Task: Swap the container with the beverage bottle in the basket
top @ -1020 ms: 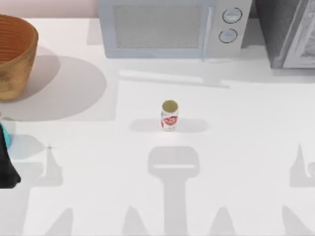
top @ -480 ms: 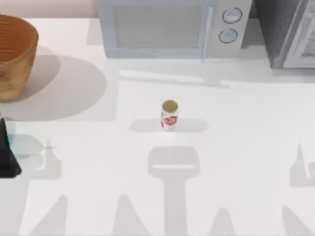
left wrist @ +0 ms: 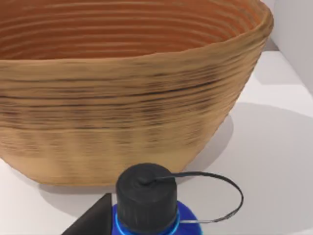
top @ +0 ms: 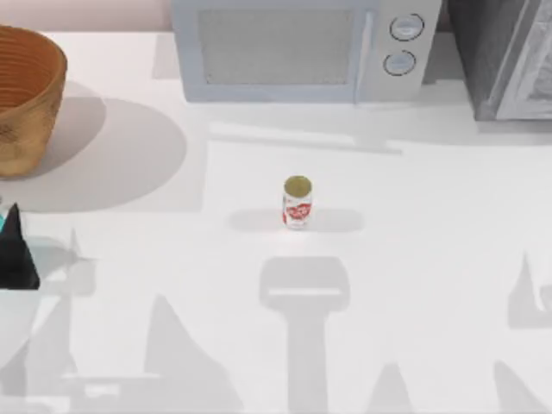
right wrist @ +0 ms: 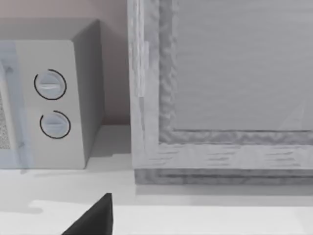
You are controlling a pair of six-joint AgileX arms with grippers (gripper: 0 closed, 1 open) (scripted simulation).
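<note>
Basket [top: 26, 95] sits at the worktop's [top: 414, 285] far left corner; the red-and-white container [top: 297, 203] stands mid-worktop. At the left edge, the left tool [top: 15, 259] nears a blue bottle [left wrist: 146, 205]. Best carry it upright. Right tool's [right wrist: 93, 218] state I cannot tell.
</note>
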